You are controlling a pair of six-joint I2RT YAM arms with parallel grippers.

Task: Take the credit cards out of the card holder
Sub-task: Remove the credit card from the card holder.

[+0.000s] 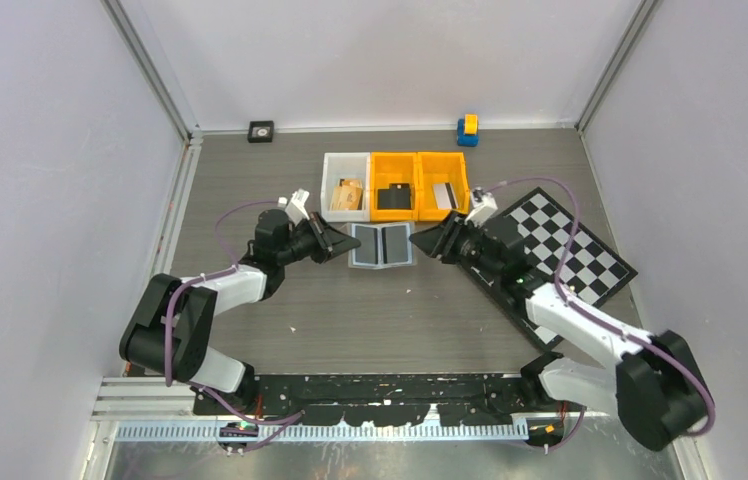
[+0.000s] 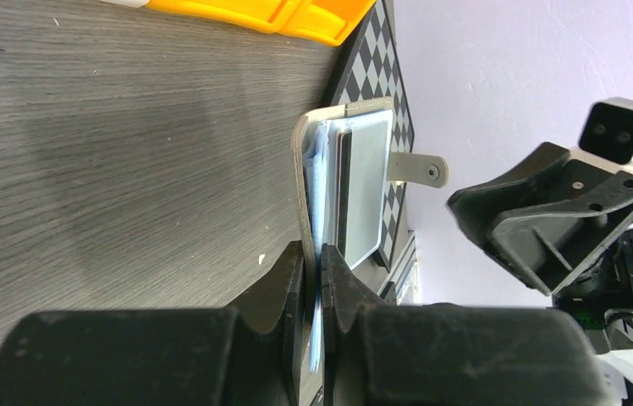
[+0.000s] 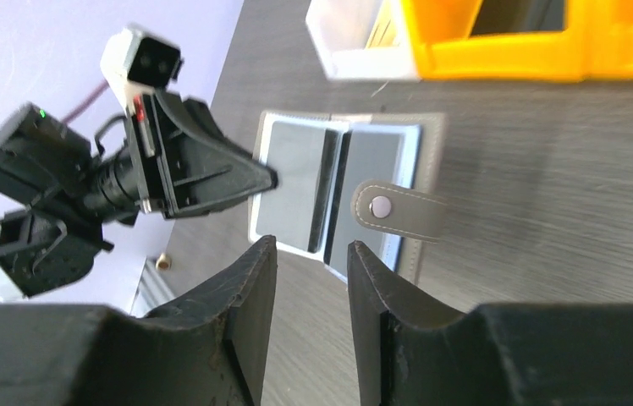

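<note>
Card holder [image 1: 382,245] open, left end effector [image 2: 313,260] gripping

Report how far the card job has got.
Done: cards lie in the white bin, middle orange bin and right orange bin. In hand: left fingers pinch the open card holder by its edge; right fingers hover open beside it. Left: grey cards sit in both halves.

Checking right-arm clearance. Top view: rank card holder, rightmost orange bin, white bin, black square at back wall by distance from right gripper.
1. card holder, directly left.
2. rightmost orange bin, just behind.
3. white bin, behind-left.
4. black square, far back-left.
</note>
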